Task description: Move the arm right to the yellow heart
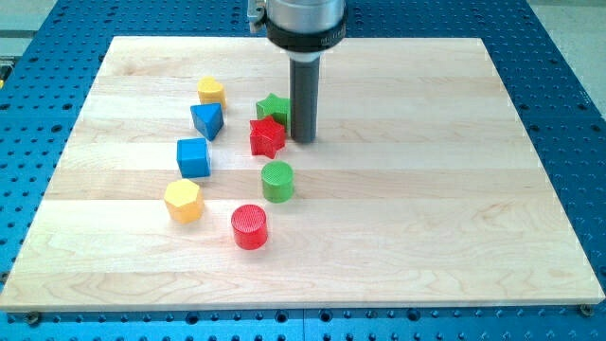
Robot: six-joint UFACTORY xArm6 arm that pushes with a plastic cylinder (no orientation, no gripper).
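- My tip [303,139] rests on the wooden board [454,218], just to the view's right of the red star [267,137] and the green star [275,106], close to both; I cannot tell if it touches either.
- No fingers here to be apart or together: the arm ends in a plain dark rod.
- The yellow heart [211,92] lies well to the view's left of my tip and slightly toward the view's top, with the stars between us. Its heart shape is hard to make out.
- I would go round the stars toward the view's top, since a straight slide would shove them into the heart.
- Just below the heart is a blue triangle [207,120], then a blue cube [193,157] and a yellow hexagon [183,201].
- The green cylinder [277,181] and red cylinder [249,226] show ribbed tops; the blocks look like smooth hard plastic, likely to skid on pale, fine-grained wood.
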